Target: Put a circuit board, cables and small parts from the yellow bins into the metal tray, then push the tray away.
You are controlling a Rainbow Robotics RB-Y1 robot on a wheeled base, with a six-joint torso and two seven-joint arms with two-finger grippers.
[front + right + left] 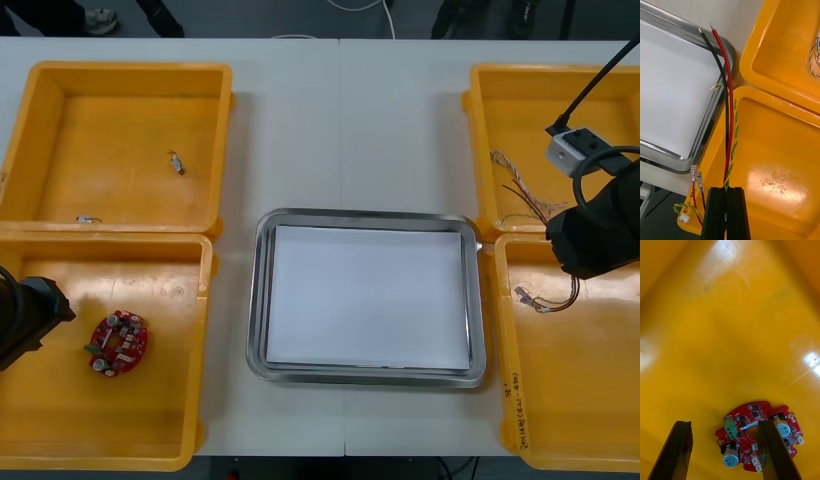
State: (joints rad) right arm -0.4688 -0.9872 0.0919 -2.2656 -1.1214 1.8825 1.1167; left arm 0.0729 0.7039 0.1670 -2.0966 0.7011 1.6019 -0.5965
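Note:
A round red circuit board (118, 341) lies on the floor of the near-left yellow bin (60, 445). My left gripper (724, 423) hangs open just left of it, neither finger (775, 450) over the board (747, 418). My right gripper (727, 195) is shut on a bundle of cables (730, 123): one red, one black, one twisted yellow and green. Held above the near-right bin (778, 157), the bundle's bare ends reach over the corner of the metal tray (662, 153). In the front view the right arm (600, 235) is at the far edge of that bin (570, 400).
The metal tray (262, 300), white inside, sits mid-table between the bins. The far-left bin (30, 110) holds small metal parts (177, 162). The far-right bin (490, 100) holds twisted blue and white cables (520, 185). Loose cable ends (545, 298) trail in the near-right bin.

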